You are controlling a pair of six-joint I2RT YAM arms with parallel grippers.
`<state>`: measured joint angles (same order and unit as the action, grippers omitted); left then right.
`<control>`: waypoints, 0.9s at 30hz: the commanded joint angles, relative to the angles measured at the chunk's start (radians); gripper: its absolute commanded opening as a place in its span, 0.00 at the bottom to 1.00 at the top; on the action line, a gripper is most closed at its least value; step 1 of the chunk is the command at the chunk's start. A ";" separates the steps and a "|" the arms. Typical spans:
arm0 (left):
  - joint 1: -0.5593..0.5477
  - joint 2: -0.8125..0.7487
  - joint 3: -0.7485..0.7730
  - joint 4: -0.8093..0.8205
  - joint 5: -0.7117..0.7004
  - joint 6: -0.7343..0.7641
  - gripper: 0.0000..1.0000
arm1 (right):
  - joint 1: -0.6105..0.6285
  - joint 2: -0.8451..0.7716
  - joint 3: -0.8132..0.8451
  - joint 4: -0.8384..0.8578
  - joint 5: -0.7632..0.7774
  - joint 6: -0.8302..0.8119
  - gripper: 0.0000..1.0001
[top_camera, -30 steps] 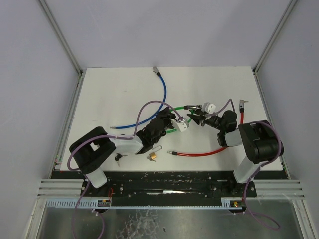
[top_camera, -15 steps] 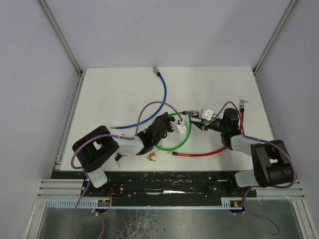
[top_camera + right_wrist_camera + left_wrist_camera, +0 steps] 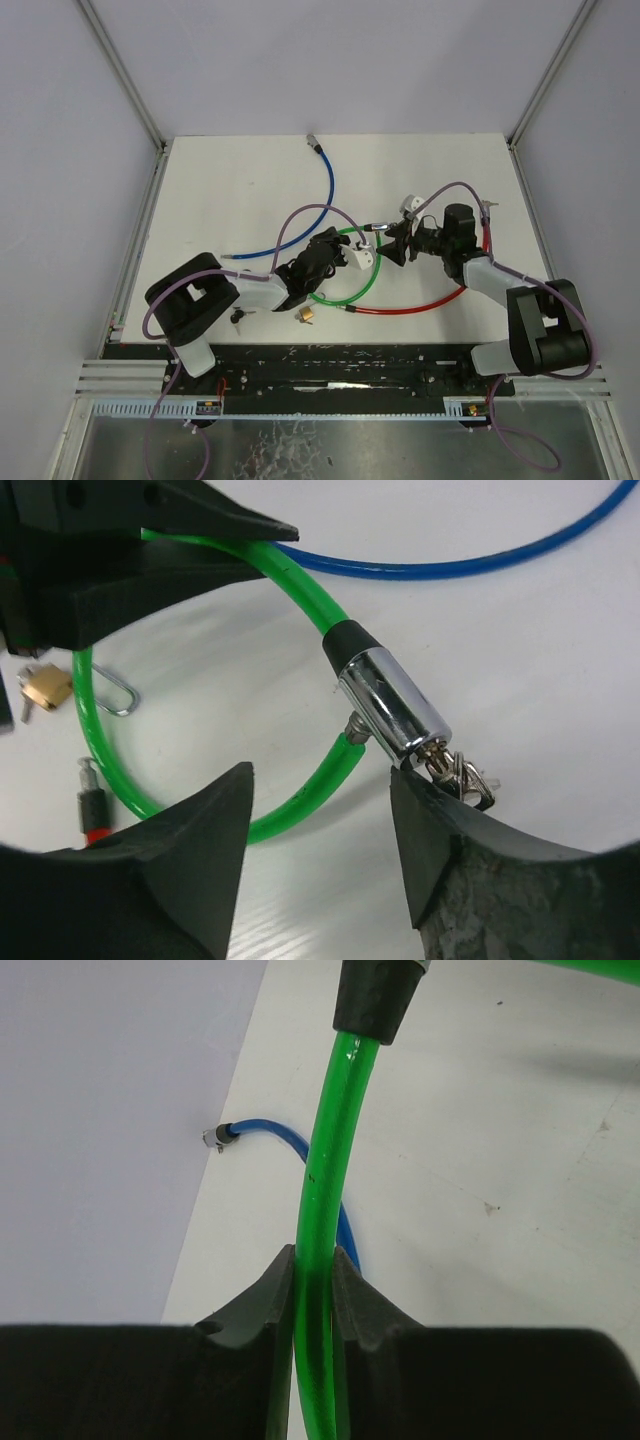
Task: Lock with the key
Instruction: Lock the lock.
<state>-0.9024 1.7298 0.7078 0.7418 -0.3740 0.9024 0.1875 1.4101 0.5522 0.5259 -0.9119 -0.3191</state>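
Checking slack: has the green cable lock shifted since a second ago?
Yes: the green cable lock swung toward the near edge, nearer the small brass padlock.

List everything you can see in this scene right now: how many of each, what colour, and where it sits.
green cable lock: one, green, looped at the table's centre
lock cylinder: one, chrome, on the green cable's end, at the right gripper's fingertips
keys: small bunch, silver, in the cylinder's end
blue cable: one, blue, from centre-left toward the far edge
red cable: one, red, near right, passing under the right arm
padlock: one, brass, shackle open, near edge by the left arm
dark item: one, black, beside the left arm; too small to identify
table: one, white
left gripper: shut on the green cable
right gripper: open
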 commanded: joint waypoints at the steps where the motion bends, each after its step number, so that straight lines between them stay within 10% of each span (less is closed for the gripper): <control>1: -0.005 -0.003 0.003 0.041 -0.017 -0.016 0.00 | -0.003 -0.061 0.051 -0.095 0.039 0.232 0.67; 9: -0.006 -0.007 0.004 0.043 -0.002 -0.032 0.00 | -0.024 0.039 -0.074 0.147 0.097 0.547 0.70; 17: -0.006 -0.028 0.004 0.025 0.004 -0.040 0.00 | -0.023 0.205 -0.124 0.430 -0.006 0.766 0.44; 22: -0.004 -0.051 0.019 -0.010 0.014 -0.051 0.00 | -0.023 0.233 -0.138 0.643 -0.061 0.840 0.08; 27: -0.003 -0.119 0.068 -0.145 0.073 -0.094 0.00 | -0.022 0.244 -0.110 0.765 -0.059 0.802 0.00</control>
<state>-0.9016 1.6802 0.7170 0.6819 -0.3744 0.8608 0.1654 1.6684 0.4042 1.0409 -0.9329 0.4709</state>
